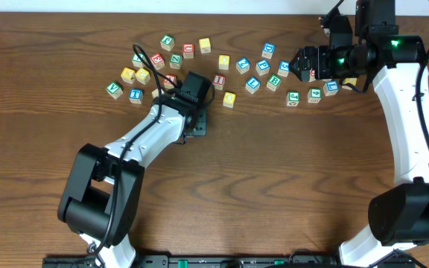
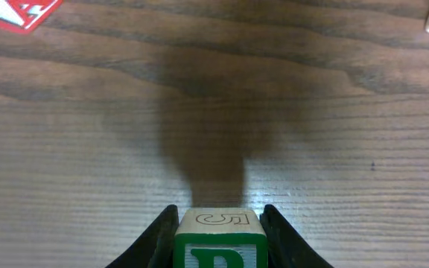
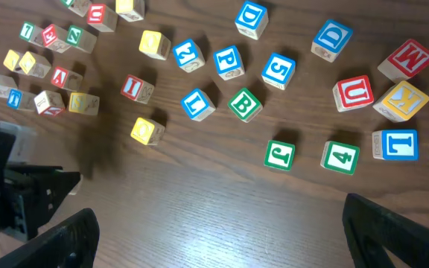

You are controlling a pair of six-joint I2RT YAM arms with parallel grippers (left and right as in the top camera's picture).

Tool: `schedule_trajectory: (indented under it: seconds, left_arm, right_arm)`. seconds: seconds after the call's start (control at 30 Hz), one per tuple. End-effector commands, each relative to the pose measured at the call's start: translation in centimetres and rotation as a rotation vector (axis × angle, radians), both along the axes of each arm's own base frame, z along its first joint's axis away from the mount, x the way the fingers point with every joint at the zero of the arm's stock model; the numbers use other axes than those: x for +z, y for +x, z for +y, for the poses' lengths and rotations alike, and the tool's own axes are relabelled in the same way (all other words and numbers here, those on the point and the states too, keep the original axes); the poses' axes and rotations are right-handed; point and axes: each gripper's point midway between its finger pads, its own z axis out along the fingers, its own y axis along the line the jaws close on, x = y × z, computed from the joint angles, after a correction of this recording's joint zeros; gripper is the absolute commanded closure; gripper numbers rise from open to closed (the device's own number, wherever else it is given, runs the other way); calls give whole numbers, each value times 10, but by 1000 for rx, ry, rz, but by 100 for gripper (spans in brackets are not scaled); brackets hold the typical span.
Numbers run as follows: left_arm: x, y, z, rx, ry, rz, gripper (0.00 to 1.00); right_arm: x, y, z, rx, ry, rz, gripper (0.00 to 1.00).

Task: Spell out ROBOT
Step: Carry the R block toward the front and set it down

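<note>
Left pincer (image 2: 218, 242) of mine is clamped on a green-framed cube (image 2: 220, 246), with one dark finger (image 2: 159, 242) pressed to each side of it. Its green-framed face looks back at my wrist camera with the letter upright, though only the rounded top of that letter shows. The face above it carries an outlined 5. Being a cube, it has no longer side, and it sits square between the fingers, not skewed. From overhead this pincer (image 1: 196, 126) is just below the scatter of alphabet cubes, over bare tabletop (image 1: 289, 179), and it hides the cube. My right pincer (image 3: 233, 238) stands wide apart and empty above the right part of the scatter. There the green-framed B cube (image 3: 244, 104) and the blue-framed T cube (image 3: 395, 144) lie apart, with a yellow cube (image 3: 147, 130) farther left.
</note>
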Motion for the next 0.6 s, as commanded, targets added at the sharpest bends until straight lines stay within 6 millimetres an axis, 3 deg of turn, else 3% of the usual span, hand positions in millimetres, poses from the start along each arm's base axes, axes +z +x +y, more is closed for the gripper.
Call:
schedule_trajectory:
  seconds: [0.0,0.57]
  left_arm:
    - [-13,-5,3,-37,21,12,86]
    - [-32,-2,6,-27,16,0,85]
  right_arm:
    - [6,3,0,4,6,-17,1]
    - [6,3,0,4,6,-17,1]
